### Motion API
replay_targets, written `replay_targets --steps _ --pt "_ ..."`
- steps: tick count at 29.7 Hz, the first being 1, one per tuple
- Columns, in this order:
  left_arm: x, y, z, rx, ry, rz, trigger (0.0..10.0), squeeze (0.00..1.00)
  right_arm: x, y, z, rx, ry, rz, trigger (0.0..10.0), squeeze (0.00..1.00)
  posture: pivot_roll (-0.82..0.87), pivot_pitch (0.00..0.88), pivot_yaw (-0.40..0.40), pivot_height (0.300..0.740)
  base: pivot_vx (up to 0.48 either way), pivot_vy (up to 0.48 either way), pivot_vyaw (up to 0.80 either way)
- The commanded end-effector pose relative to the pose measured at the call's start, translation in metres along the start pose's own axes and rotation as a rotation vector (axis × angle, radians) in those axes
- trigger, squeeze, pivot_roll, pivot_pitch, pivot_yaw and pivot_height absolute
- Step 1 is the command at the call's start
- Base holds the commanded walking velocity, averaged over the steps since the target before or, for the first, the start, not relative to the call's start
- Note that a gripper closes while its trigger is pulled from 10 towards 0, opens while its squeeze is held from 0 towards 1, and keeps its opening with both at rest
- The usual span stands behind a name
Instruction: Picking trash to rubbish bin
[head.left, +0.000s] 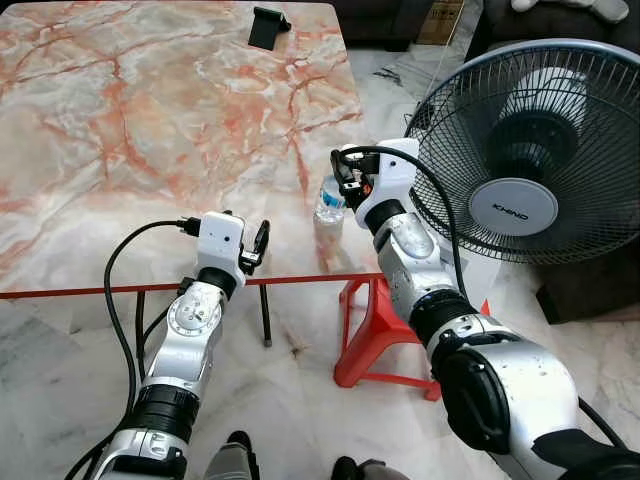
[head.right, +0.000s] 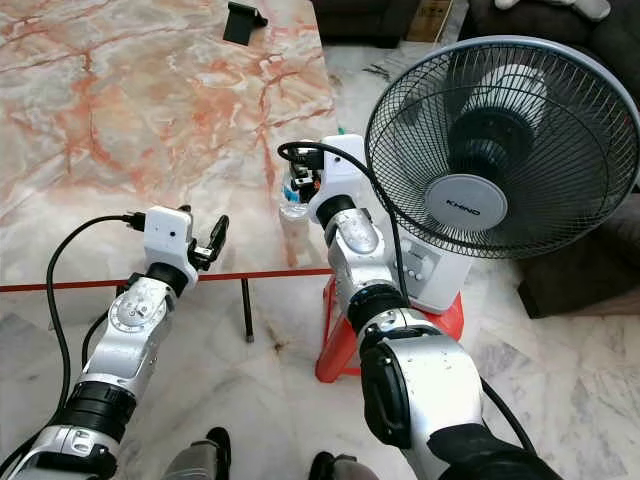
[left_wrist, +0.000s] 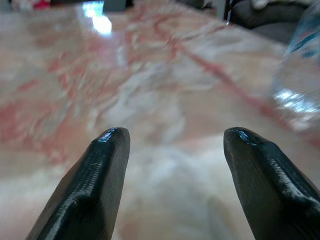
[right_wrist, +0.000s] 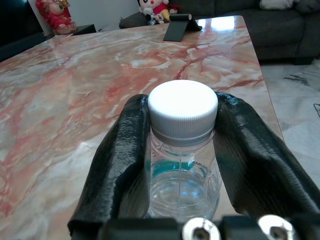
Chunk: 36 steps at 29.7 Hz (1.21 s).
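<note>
- Near the right edge of the marble bench (head.left: 150, 110) stands the plastic water bottle (head.left: 329, 205), upright, with a white cap and a little water inside; it is the trash to carry to the rubbish bin.
- Just beside the bench, on a red stool (head.left: 375, 330), stands a big electric fan (head.left: 535, 150). I think the lift must go straight up first and then away from the fan, because the right forearm passes close in front of its grille.
- Right arm: it reaches forward and up from the shoulder, the wrist bent over the bench edge. The right hand (right_wrist: 182, 150) is grasping the bottle, one black finger on each side of the neck, just under the cap.
- To do this step well, the grip should stay firm and level, as the thin bottle can slip or tilt.
- Left arm: it lies low at the front edge of the bench. The left hand (left_wrist: 175, 165) is released, its fingers spread over bare marble, the bottle off to one side.
</note>
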<state>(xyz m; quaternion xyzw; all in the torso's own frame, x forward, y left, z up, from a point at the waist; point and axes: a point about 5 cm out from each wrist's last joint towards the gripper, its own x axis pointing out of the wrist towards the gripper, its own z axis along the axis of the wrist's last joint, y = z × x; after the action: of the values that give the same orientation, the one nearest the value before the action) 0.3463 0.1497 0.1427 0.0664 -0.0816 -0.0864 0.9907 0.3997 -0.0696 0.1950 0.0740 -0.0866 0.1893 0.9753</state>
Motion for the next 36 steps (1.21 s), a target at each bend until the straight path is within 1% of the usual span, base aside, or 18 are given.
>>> replay_targets --steps 1,3,6,7,8,10,13,20,23,28,32,36 --pt "0.001 0.003 -0.002 -0.029 0.001 0.013 10.0 0.00 -0.004 -0.003 -0.005 0.011 0.011 -0.009 0.0 0.00 0.20 0.163 -0.090 0.740 0.000 0.000 0.00" --pt "0.002 0.005 -0.005 -0.023 0.013 0.015 10.0 0.00 -0.004 -0.004 -0.004 0.010 0.002 -0.003 0.0 0.00 0.20 0.144 -0.093 0.740 0.000 0.000 0.00" --pt "0.004 0.007 -0.009 -0.032 0.029 0.027 10.0 0.00 -0.002 -0.006 0.001 0.037 -0.030 -0.006 0.0 0.00 0.19 0.127 -0.094 0.740 0.000 0.000 0.00" --pt "0.004 0.008 -0.010 -0.037 0.036 0.031 10.0 0.00 -0.002 -0.007 0.003 0.038 -0.038 -0.013 3.1 0.00 0.18 0.119 -0.094 0.740 0.000 0.000 0.00" --pt "0.005 0.008 -0.012 -0.041 0.045 0.034 10.0 0.00 -0.002 -0.009 0.006 0.043 -0.052 -0.019 10.0 0.00 0.18 0.114 -0.095 0.740 0.000 0.000 0.00" --pt "0.006 0.010 -0.016 -0.053 0.060 0.042 10.0 0.00 -0.002 -0.014 0.011 0.051 -0.084 -0.032 10.0 0.00 0.17 0.100 -0.100 0.740 0.000 0.000 0.00" --pt "0.008 0.011 -0.018 -0.067 0.057 0.057 10.0 0.00 -0.004 -0.020 0.016 0.081 -0.130 -0.041 10.0 0.00 0.16 0.080 -0.103 0.740 0.000 0.000 0.00" --pt "0.012 0.012 -0.018 -0.052 0.053 0.056 10.0 0.00 -0.011 -0.032 0.021 0.083 -0.198 -0.051 10.0 0.00 0.14 0.050 -0.103 0.740 0.000 0.000 0.00" --pt "0.012 0.012 -0.018 -0.049 0.048 0.054 10.0 0.00 -0.016 -0.035 0.018 0.070 -0.206 -0.047 10.0 0.00 0.13 0.044 -0.103 0.740 0.000 0.000 0.00" --pt "0.013 0.013 -0.013 -0.016 0.001 0.066 10.0 0.00 -0.031 -0.045 0.000 0.041 -0.171 -0.062 10.0 0.00 0.11 0.029 -0.103 0.740 0.000 0.000 0.00" --pt "0.014 0.013 -0.010 -0.023 -0.021 0.076 10.0 0.00 -0.038 -0.048 -0.009 0.046 -0.148 -0.082 10.0 0.00 0.11 0.020 -0.100 0.740 -0.121 0.000 0.00" --pt "0.014 0.012 -0.010 -0.022 -0.024 0.074 10.0 0.00 -0.039 -0.048 -0.010 0.048 -0.148 -0.085 10.0 0.00 0.11 0.020 -0.100 0.740 -0.244 0.000 0.00"
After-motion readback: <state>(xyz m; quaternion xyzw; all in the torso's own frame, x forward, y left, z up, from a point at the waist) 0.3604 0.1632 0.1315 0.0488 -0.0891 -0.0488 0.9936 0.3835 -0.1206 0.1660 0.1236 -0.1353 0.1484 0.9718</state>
